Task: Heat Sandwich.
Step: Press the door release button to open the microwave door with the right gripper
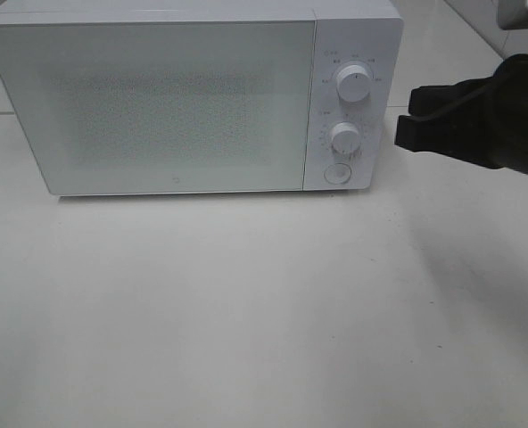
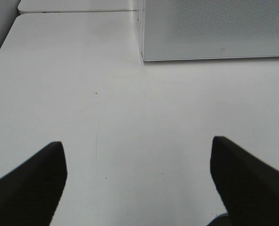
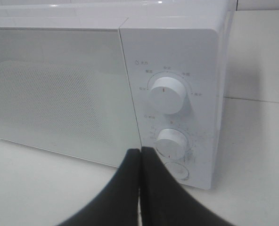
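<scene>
**The right gripper (image 1: pixel 407 116) is pointing its black jaws, pressed together, at the knobs of the boxy white microwave (image 1: pixel 193 98).**

The lower round white knob (image 3: pixel 171 142) is sitting just ahead of those tips, so this arm is the nearer one. The left gripper (image 2: pixel 137 141) is hanging with its jaws wide apart over the plain white table (image 2: pixel 106 94), which is giving both arms room. The sandwich is not showing. It may be lying behind the shut speckled door (image 3: pixel 54 94), but I cannot tell.
</scene>
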Tool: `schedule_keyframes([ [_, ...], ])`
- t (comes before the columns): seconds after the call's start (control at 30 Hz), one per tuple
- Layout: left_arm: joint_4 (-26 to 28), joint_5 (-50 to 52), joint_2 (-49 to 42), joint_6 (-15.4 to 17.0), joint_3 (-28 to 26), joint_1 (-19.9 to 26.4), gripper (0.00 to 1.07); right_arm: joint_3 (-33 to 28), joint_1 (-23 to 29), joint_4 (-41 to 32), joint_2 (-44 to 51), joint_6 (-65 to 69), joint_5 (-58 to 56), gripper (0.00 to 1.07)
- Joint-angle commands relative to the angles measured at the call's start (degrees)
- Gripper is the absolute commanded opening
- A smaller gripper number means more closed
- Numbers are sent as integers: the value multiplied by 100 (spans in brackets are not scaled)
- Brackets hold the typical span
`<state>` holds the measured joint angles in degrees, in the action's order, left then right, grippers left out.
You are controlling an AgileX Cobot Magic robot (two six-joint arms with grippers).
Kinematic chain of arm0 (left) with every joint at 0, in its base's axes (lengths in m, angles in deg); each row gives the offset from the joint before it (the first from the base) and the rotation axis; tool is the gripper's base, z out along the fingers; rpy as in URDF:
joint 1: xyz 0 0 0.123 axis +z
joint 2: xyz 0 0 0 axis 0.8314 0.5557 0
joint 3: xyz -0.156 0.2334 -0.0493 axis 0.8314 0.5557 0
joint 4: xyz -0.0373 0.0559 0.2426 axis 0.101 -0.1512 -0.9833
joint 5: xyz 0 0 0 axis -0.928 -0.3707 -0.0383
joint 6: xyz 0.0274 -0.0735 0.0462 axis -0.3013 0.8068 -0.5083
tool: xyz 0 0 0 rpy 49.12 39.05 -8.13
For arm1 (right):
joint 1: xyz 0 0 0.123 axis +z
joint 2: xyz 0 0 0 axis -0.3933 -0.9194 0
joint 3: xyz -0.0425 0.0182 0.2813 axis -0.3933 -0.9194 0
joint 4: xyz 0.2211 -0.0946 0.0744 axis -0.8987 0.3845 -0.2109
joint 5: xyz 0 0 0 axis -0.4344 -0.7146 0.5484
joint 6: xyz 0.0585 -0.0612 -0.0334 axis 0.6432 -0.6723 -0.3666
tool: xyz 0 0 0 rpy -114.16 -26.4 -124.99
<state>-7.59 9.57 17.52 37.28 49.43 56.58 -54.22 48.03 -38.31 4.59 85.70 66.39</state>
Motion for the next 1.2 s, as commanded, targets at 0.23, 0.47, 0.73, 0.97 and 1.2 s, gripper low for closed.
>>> schedule_keyframes([
  [0.23, 23, 69, -103, 6, 17, -34, 77, 0, 464, 34, -1341, 1398, 1650, 0],
  [0.47, 23, 69, -103, 6, 17, -34, 77, 0, 550, 6, -2613, 2819, 2859, 0],
  [0.73, 23, 69, -103, 6, 17, -34, 77, 6, 550, -201, -3352, 3380, 3558, 0],
  [0.97, 23, 69, -103, 6, 17, -34, 77, 11, 550, -699, -3839, 3862, 3856, 0],
  [1.2, 23, 69, -103, 6, 17, -34, 77, 395, 550, -894, -4286, 4950, 3770, 0],
])
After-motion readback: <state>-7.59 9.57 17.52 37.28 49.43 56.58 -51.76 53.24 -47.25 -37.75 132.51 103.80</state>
